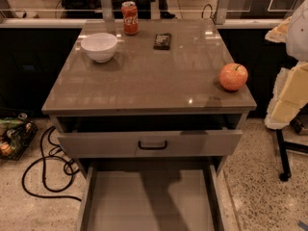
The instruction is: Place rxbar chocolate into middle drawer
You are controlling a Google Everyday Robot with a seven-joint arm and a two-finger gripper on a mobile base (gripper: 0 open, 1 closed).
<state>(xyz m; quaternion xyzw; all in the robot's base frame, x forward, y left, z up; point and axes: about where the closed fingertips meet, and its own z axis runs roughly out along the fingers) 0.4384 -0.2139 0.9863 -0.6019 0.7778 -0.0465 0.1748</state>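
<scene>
The rxbar chocolate [162, 41], a small dark flat bar, lies on the far part of the brown tabletop [144, 81], just right of the red soda can [129, 18]. The middle drawer [149, 201] is pulled wide open below the counter, with a plain grey floor and nothing in it. My gripper [288, 97] is part of the pale arm at the right edge of the view, beside the table's right side. It is well apart from the bar and from the drawer.
A white bowl [99, 46] stands at the far left of the tabletop and an apple [233, 76] near the right edge. The top drawer with a black handle [153, 144] is slightly open. Black cables [48, 172] lie on the floor at left, and a black stand leg [284, 158] is at right.
</scene>
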